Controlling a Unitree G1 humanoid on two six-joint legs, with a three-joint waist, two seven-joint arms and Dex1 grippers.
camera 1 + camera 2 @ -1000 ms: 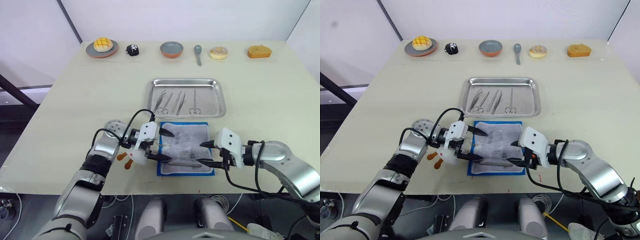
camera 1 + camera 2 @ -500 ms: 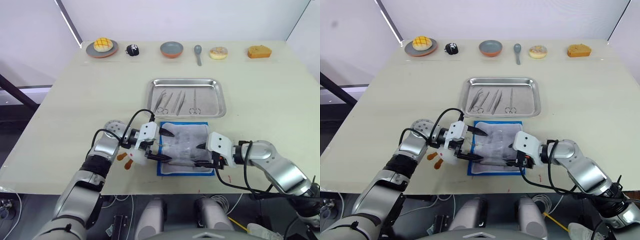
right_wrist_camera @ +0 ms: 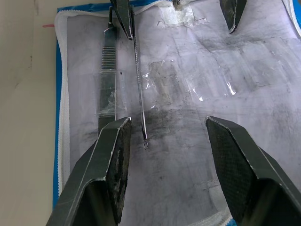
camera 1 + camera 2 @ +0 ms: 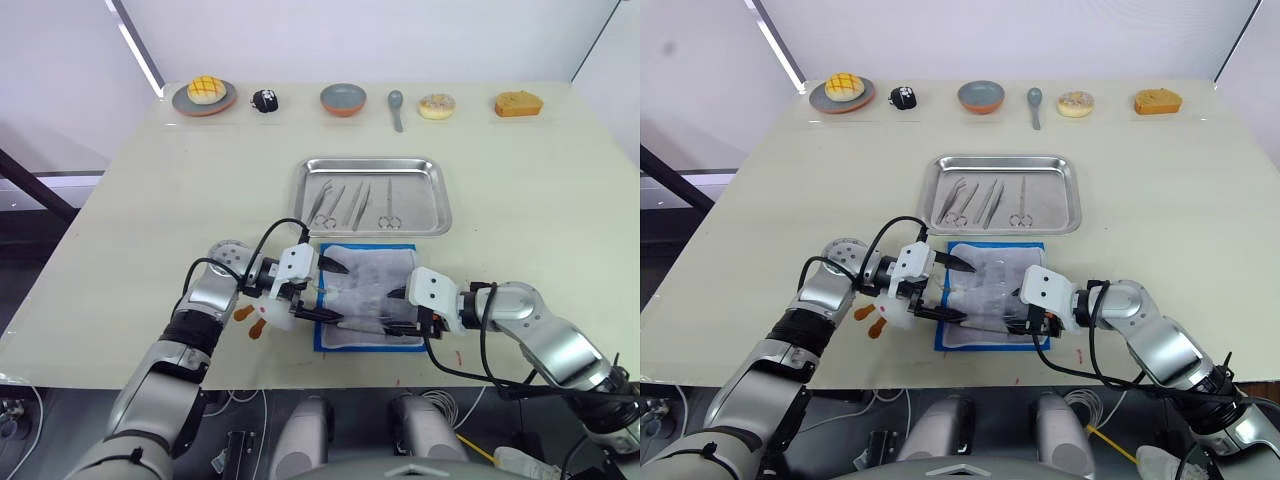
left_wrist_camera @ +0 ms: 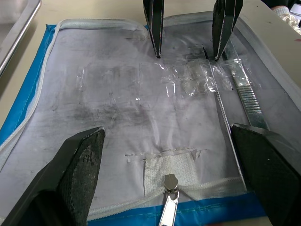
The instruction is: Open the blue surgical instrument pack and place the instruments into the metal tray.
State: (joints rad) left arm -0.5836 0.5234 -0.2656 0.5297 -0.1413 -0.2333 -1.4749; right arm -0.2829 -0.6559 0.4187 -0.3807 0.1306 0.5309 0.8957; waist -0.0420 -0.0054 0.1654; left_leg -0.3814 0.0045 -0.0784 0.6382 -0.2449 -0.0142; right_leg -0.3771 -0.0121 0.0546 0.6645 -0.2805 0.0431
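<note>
Pouch (image 4: 368, 297) lies open at the desk's front edge. Both grippers, left (image 4: 325, 292) and right (image 4: 402, 312), are spread and empty. The right should close squarely on the probe (image 3: 139, 89).

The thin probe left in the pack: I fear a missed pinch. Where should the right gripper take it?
Probably mid-shaft of the thin probe, from above, fingers either side. It lies flat on the pack beside the flat handle, and the right gripper is open along it.
</note>
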